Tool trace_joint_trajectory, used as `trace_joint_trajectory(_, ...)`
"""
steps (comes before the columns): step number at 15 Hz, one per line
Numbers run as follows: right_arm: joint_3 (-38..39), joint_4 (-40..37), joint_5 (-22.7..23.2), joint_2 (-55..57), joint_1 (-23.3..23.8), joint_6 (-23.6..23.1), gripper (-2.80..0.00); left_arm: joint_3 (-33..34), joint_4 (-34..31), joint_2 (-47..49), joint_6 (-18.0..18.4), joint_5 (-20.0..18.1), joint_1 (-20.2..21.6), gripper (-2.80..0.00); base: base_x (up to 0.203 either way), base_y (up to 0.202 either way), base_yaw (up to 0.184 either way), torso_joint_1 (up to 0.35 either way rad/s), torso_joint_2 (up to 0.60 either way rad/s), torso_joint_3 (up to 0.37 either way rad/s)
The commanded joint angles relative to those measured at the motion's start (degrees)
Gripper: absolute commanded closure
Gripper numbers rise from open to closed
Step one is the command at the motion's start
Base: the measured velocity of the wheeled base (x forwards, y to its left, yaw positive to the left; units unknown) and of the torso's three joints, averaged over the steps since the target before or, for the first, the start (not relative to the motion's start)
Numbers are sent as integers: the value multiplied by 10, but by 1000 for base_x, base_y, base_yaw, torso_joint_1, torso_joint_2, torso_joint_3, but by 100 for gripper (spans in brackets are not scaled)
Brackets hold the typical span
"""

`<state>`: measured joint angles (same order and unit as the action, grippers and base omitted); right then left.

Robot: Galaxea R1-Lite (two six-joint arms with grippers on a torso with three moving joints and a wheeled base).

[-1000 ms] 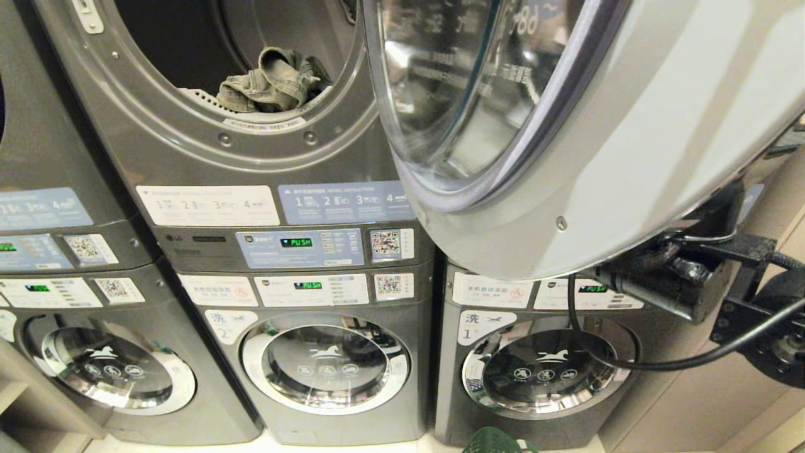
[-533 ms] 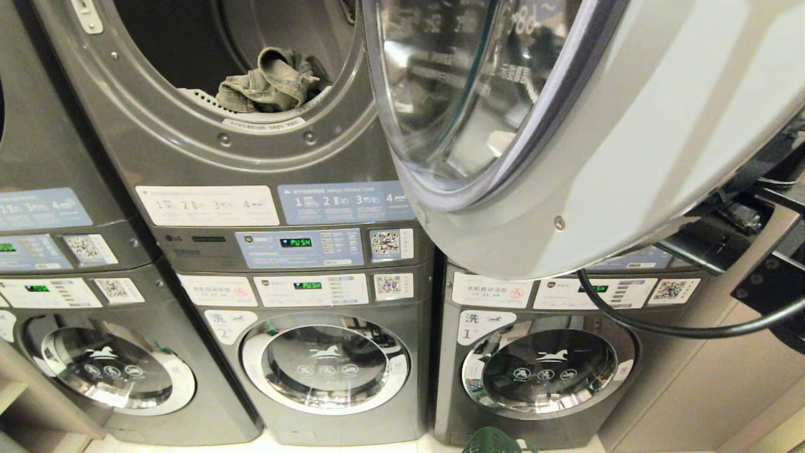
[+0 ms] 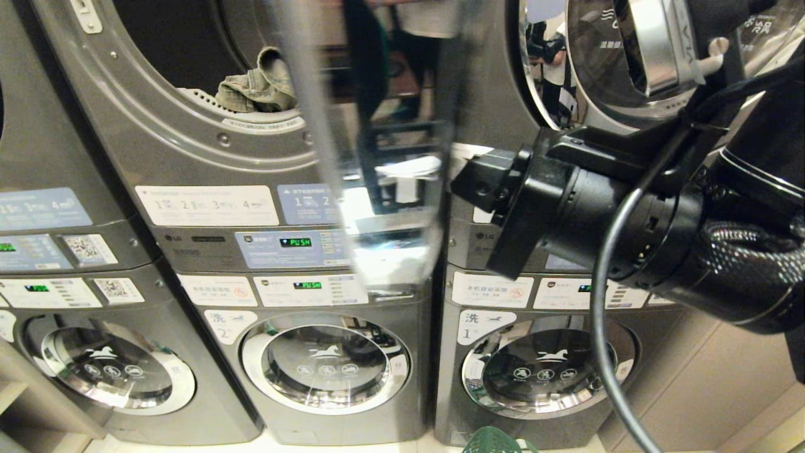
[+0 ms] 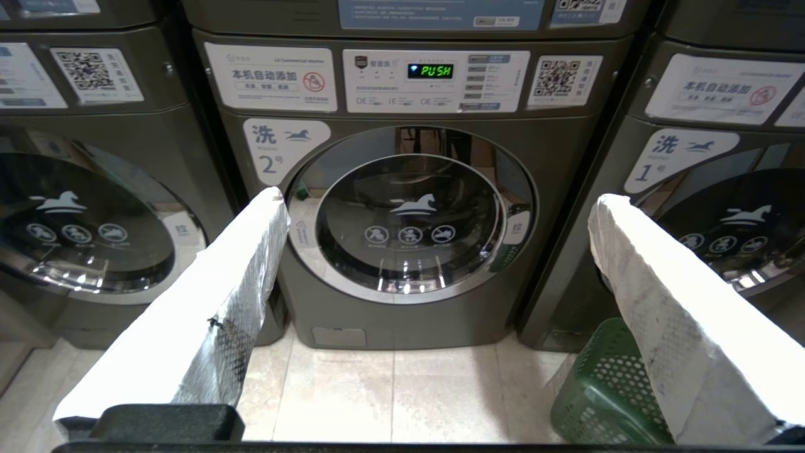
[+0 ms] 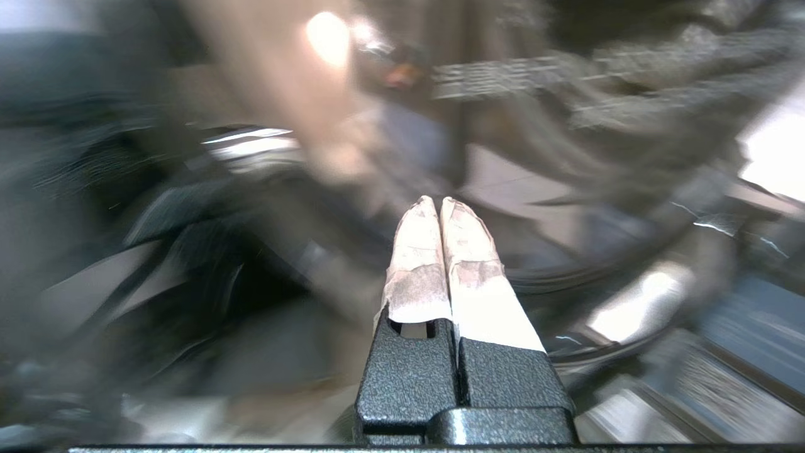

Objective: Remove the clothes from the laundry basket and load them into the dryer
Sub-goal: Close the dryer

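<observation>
Load in drum; door mid-swing.
I saw the clothes (image 3: 258, 82) lying in the dryer (image 3: 188, 151), its door (image 3: 371, 157) not yet latched and the basket (image 4: 604, 390) on the floor. Right gripper (image 5: 438, 207) fingers were pressed together, empty; left gripper (image 4: 434, 214) fingers wide. Panels read "PUSH", "LG".

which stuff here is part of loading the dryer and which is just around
Job: clothes in the dryer; dryer door; green laundry basket; right gripper, shut and empty.

Not involved: washer 2; washer 1; left gripper, open, low before the washers.
</observation>
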<state>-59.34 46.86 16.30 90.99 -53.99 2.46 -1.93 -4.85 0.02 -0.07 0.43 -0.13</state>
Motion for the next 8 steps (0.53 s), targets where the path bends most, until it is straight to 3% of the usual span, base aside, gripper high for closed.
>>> trace_joint_trajectory(1,-20,-2,-6,47,-93,-3,0,0,-1,-1,0,0,0,-280,0,0,0,0,0,0)
trace_joint_trajectory(3,-74,-1,-46,107,-143,-5,0,0,-1,-1,0,0,0,-280,0,0,0,0,0,0)
trace_joint_trajectory(4,-80,-1,-52,111,-136,-3,0,0,-1,-1,0,0,0,-280,0,0,0,0,0,0)
trace_joint_trajectory(8,-42,-1,-12,75,31,5,0,0,-1,-1,0,0,0,-280,0,0,0,0,0,0)
